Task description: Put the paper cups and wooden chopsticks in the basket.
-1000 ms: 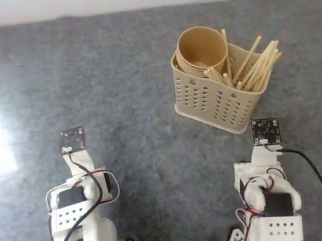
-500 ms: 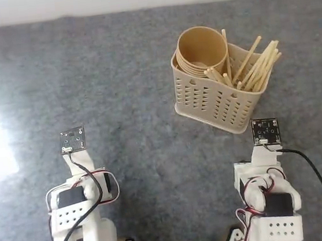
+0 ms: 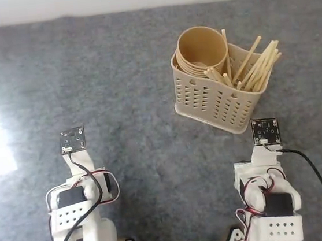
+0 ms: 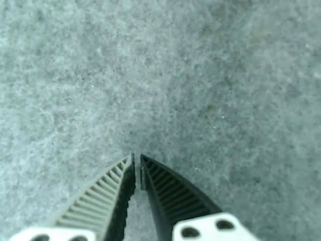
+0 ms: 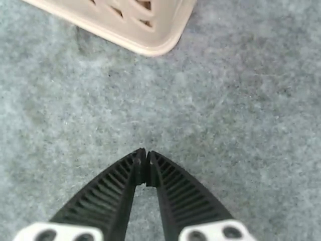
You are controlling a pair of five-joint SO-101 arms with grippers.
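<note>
The beige slotted plastic basket stands on the grey felt-like table mat, and it's loaded! The nested stack of tan paper cups fills one end of the basket, mouths up. The pale wooden chopsticks lean beside the cups inside the basket, tips fanning out over its rim. Nothing from the task lies loose around the basket, so I'd call the job finished, which would explain both arms sitting folded on the basket's near side.

Now the claws. The right gripper has its jaws pressed tip to tip, holding nothing, over bare mat just beside the basket's near corner. The left gripper is closed too, barely a slit between the jaws, empty, well apart from the basket.
</note>
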